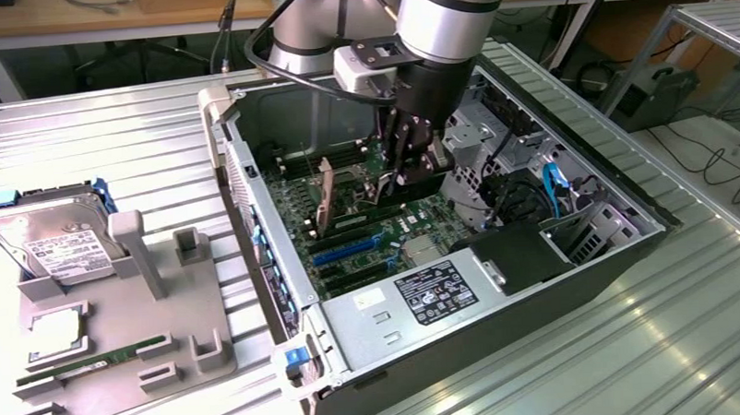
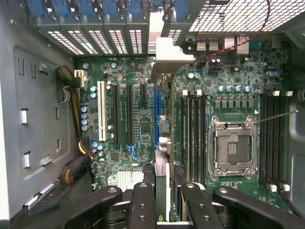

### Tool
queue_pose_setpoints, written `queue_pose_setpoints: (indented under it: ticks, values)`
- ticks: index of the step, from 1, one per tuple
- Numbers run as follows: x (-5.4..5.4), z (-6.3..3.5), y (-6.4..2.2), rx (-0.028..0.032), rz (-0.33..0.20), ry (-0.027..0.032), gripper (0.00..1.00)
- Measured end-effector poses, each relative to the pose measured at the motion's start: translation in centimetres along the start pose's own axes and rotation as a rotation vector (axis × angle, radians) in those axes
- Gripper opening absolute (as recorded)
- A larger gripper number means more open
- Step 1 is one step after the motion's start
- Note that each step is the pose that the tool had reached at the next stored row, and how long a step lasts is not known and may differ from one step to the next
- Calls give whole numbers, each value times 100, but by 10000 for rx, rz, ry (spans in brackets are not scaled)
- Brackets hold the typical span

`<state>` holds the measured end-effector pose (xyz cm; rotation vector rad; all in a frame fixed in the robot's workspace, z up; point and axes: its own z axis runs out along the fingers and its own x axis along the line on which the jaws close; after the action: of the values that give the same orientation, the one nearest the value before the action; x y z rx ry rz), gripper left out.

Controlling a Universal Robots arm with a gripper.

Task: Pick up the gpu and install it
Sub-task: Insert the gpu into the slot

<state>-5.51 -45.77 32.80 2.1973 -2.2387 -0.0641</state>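
Note:
The gpu (image 2: 162,143) stands on edge inside the open computer case (image 1: 274,294), seen edge-on in the wrist view. Its silver end bracket (image 2: 164,55) points toward the rear slot openings, clear of them. The card lines up with the blue slot (image 2: 156,114) on the green motherboard (image 2: 138,129); whether it is seated I cannot tell. My gripper (image 2: 162,198) is shut on the card's near end, with black fingers (image 2: 143,205) on either side of it. In the exterior view the gripper (image 1: 397,170) reaches down into the middle of the case.
A grey holder (image 1: 140,317) on the exterior view's left carries a hard drive (image 1: 51,242), a green memory stick (image 1: 98,357) and a chip (image 1: 54,329). In the case are a power supply (image 1: 435,293), an empty processor socket (image 2: 231,150) and cable bundles (image 2: 76,167).

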Motion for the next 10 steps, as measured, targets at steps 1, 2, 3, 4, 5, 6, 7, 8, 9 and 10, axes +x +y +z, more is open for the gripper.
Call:
queue_pose_setpoints:
  ticks: [1,2,3,4,5,6,7,8,9,10]
  values:
    - [0,1,0,0,0,0,26]
    - [1,3,0,0,0,0,26]
    - [1,5,0,0,0,1,26]
    - [2,9,1,0,0,0,26]
    - [2,11,1,0,0,0,26]
    - [2,14,1,0,0,-1,26]
    - [2,17,1,1,0,-1,26]
    - [3,19,2,0,1,0,26]
    - [3,23,3,0,0,0,26]
    - [3,25,4,0,1,0,26]
